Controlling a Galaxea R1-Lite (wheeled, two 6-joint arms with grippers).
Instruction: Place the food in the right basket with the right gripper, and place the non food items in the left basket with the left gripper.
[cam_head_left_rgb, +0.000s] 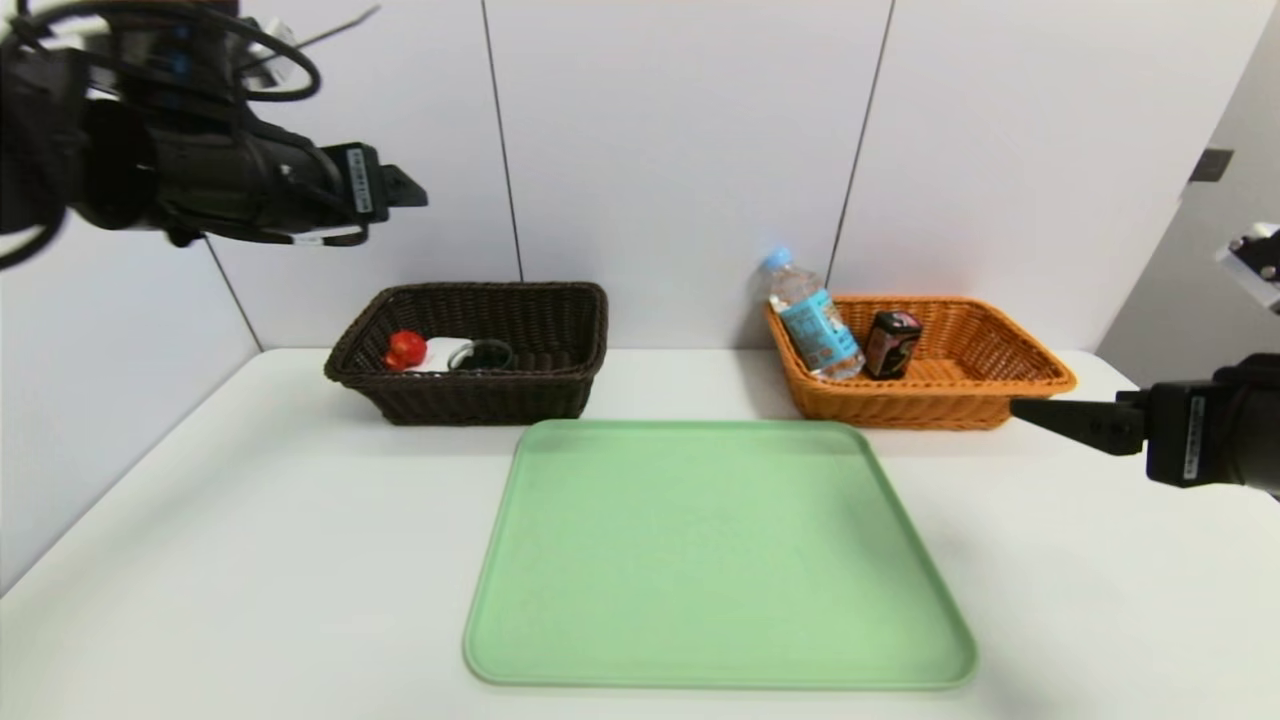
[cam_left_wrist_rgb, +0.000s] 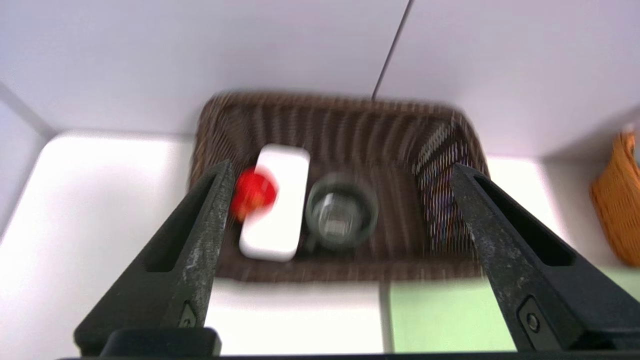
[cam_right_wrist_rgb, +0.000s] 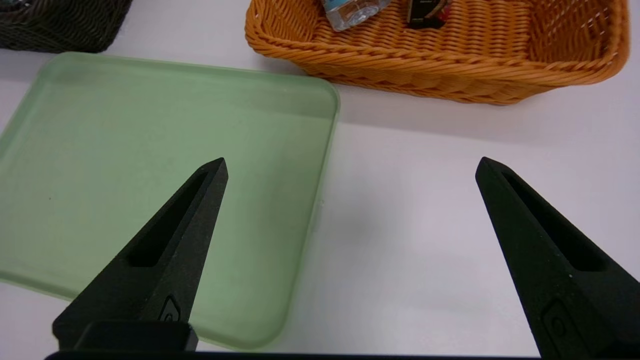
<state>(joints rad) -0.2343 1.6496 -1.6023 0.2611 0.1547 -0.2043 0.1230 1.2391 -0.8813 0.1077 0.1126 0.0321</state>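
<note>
Orange wicker forms the right basket (cam_head_left_rgb: 930, 405), where your head view shows the leaning water bottle's (cam_head_left_rgb: 815, 320) blue cap and the black box (cam_head_left_rgb: 892, 345). Your left wrist view reveals the round glass bowl (cam_left_wrist_rgb: 341, 212), red duck (cam_left_wrist_rgb: 253, 192) and smooth white case (cam_left_wrist_rgb: 276, 202) inside the dark woven left basket (cam_left_wrist_rgb: 340, 270); the left gripper (cam_left_wrist_rgb: 341, 167), above it, has its fingers wide apart, holding nothing. Your right wrist view shows the right gripper (cam_right_wrist_rgb: 351, 159) over the worktop (cam_right_wrist_rgb: 410, 225) and green tray (cam_right_wrist_rgb: 165, 175), empty fingers spread wide.

I'm holding my left gripper (cam_left_wrist_rgb: 341, 167) high and wide open, its fingers (cam_left_wrist_rgb: 200, 225) spread and gripping nothing, the arm (cam_head_left_rgb: 200, 170) reaching inward. My right gripper (cam_right_wrist_rgb: 351, 160) is hanging lower, moving, also empty and spread wide.
</note>
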